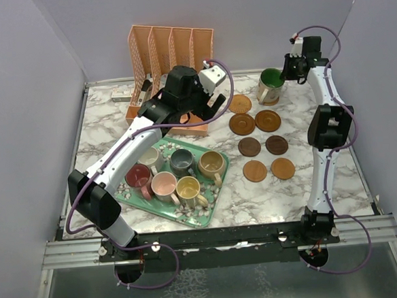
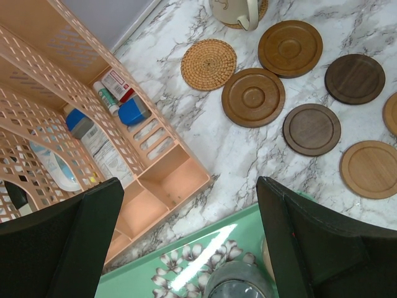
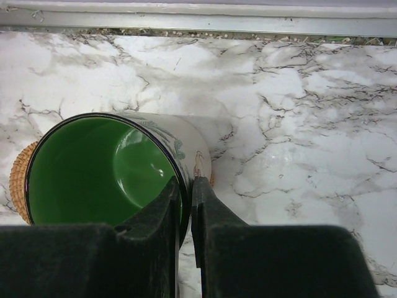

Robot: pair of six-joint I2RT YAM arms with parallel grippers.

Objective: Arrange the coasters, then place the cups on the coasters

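The right end effector (image 3: 186, 186) pinches the rim of the cream mug with the green inside (image 3: 93, 167), which stands on a round woven coaster (image 3: 18, 180) on the white marble tabletop (image 3: 298, 124). The left end effector (image 2: 189, 182) hangs wide open above the green flower tray's (image 1: 202, 215) far edge, and 6 small mugs (image 1: 187, 188) sit in that tray. 7 round brown coasters (image 1: 242, 124) lie bare nearby.

2 white arms (image 1: 125, 146), black joints (image 1: 330, 126), purple cables (image 1: 230, 85)

coasters (image 1: 249, 147): seven flat, two columns, desk's (image 1: 250, 201) right | green-lined cup (image 3: 105, 167): on eighth woven coaster (image 3: 18, 180), rim in my right claw (image 3: 188, 186) | six cups (image 1: 182, 162): upright on tray (image 1: 202, 218)
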